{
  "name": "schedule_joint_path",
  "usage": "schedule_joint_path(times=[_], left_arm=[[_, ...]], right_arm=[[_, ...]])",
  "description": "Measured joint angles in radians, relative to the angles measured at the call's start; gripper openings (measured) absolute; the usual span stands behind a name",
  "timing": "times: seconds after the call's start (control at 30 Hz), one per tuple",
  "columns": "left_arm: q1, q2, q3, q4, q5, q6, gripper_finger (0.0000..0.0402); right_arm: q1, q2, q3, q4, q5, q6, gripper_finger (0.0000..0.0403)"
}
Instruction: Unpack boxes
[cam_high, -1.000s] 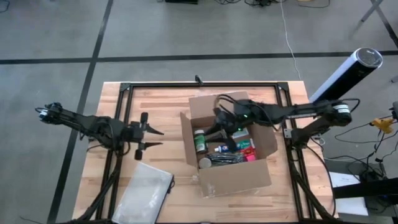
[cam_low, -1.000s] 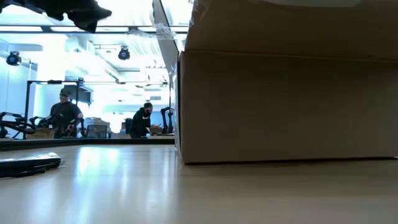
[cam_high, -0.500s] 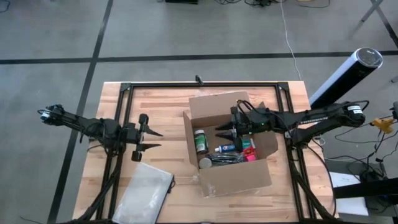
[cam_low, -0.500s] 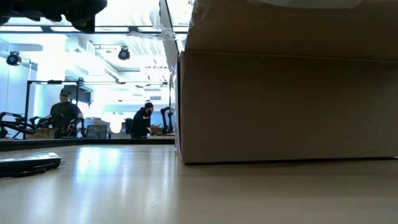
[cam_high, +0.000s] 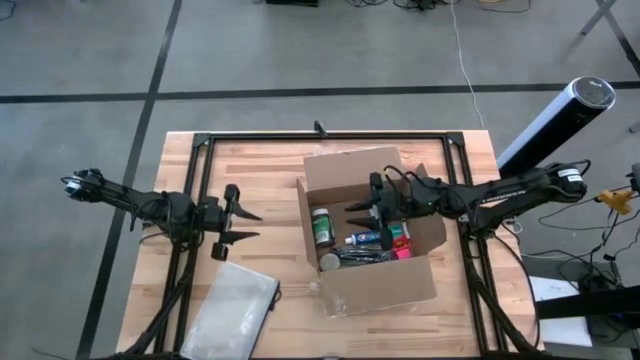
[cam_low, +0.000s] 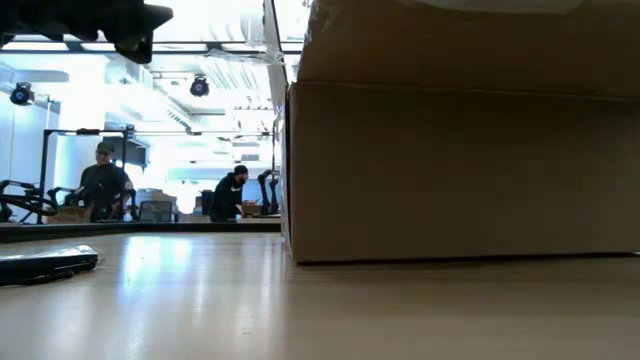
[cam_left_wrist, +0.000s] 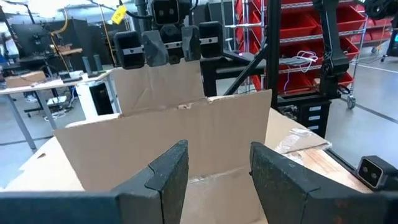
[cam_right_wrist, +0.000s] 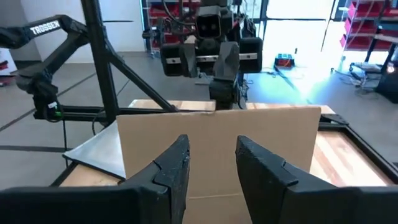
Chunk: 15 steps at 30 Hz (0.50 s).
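Observation:
The brown cardboard box (cam_high: 365, 232) stands open on the table, flaps up, and its side wall (cam_low: 460, 170) fills the right half of the low view. Inside lie a green jar (cam_high: 321, 228), a blue tube (cam_high: 362, 238) and a pink packet (cam_high: 401, 251) among other items. My right gripper (cam_high: 355, 213) hangs open and empty over the box's inside, pointing at its left flap (cam_right_wrist: 217, 146). My left gripper (cam_high: 246, 225) waits open left of the box, facing that flap's outer face (cam_left_wrist: 186, 137).
A flat translucent zip pouch (cam_high: 232, 305) lies on the table near the near-left corner, and its edge (cam_low: 45, 262) shows in the low view. Bare wood lies between the left gripper and the box. People sit in the room beyond the table (cam_low: 105, 185).
My right arm has straightened out and its gripper has drawn back a little toward the table's right, staying over the open box. The box and its contents have not moved.

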Motion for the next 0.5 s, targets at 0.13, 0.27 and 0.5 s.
schedule_joint_path(times=[0.13,0.27,0.5], left_arm=[[0.004,-0.004,0.0,0.027,-0.002,0.005,0.0155],[0.004,-0.011,0.001,0.038,-0.003,0.005,0.0155],[0.004,-0.014,0.001,-0.005,0.01,-0.116,0.0155]], right_arm=[[-0.005,-0.09,-0.04,-0.003,0.0,-0.028,0.0108],[-0.016,-0.218,-0.108,-0.001,0.0,-0.033,0.0116],[-0.02,-0.421,-0.218,0.0,0.002,-0.005,0.0124]])
